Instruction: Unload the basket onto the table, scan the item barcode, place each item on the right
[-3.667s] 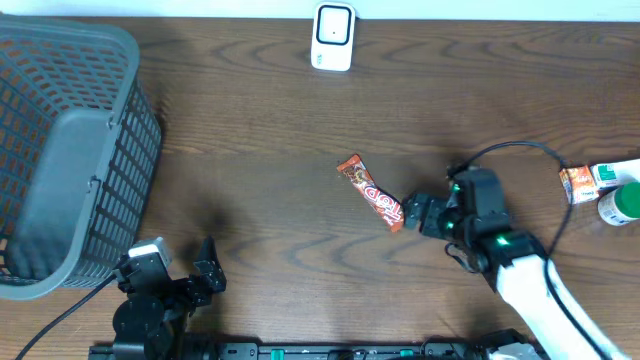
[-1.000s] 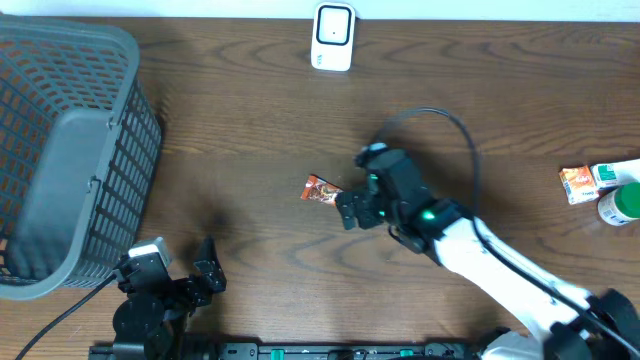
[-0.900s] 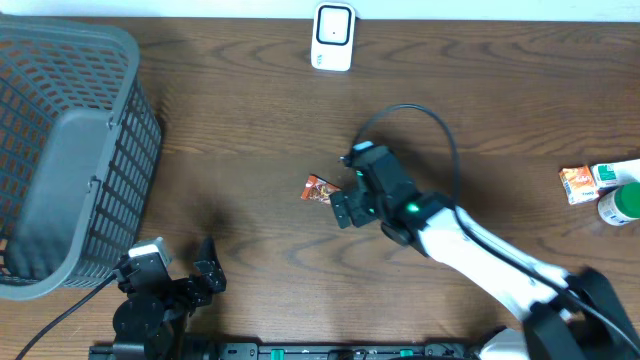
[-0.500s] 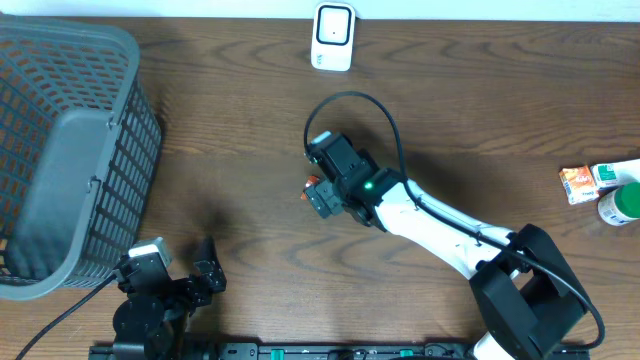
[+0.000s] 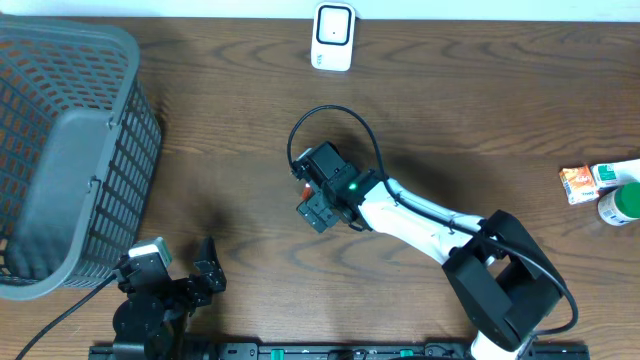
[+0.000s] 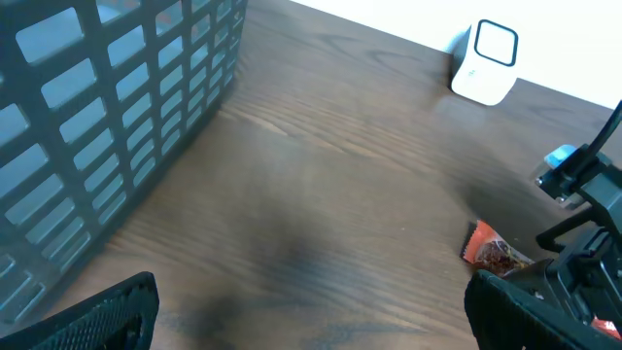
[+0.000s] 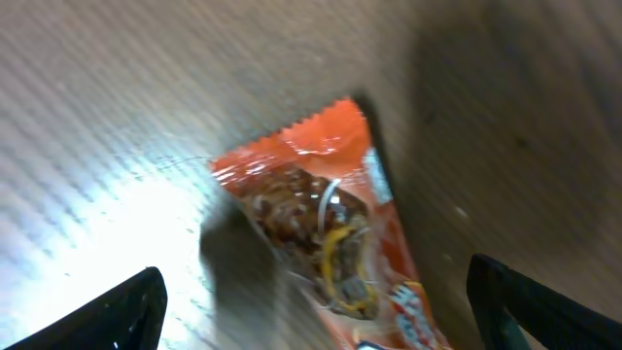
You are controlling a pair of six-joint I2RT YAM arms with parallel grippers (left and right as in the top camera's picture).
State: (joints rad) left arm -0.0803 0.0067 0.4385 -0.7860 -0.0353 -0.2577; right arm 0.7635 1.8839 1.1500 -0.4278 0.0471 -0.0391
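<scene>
Leftmost, a grey mesh basket (image 5: 60, 150) is sitting at the left edge of the wooden table (image 5: 230, 120). Just below it, near the front edge, the left gripper (image 6: 311, 309) is held raised with its jaws spread as wide as they go, and its fingers (image 6: 102, 313) are holding nothing.

Moving toward the middle, the right gripper (image 5: 318, 207) is hanging directly over the snack bar (image 7: 326, 243), hiding nearly all of it from above. The orange-red wrapper is lying flat on the table between the two wide-open fingers (image 7: 92, 313), and neither finger is touching it. Its crimped end is pointing away from the wrist camera.

Further back, a white scanner (image 5: 333, 37) is standing at the far edge, well apart from the bar.

At the far right, an orange packet (image 5: 578, 184), a white box (image 5: 616, 171) and a green-capped bottle (image 5: 625, 205) are lying close together.
</scene>
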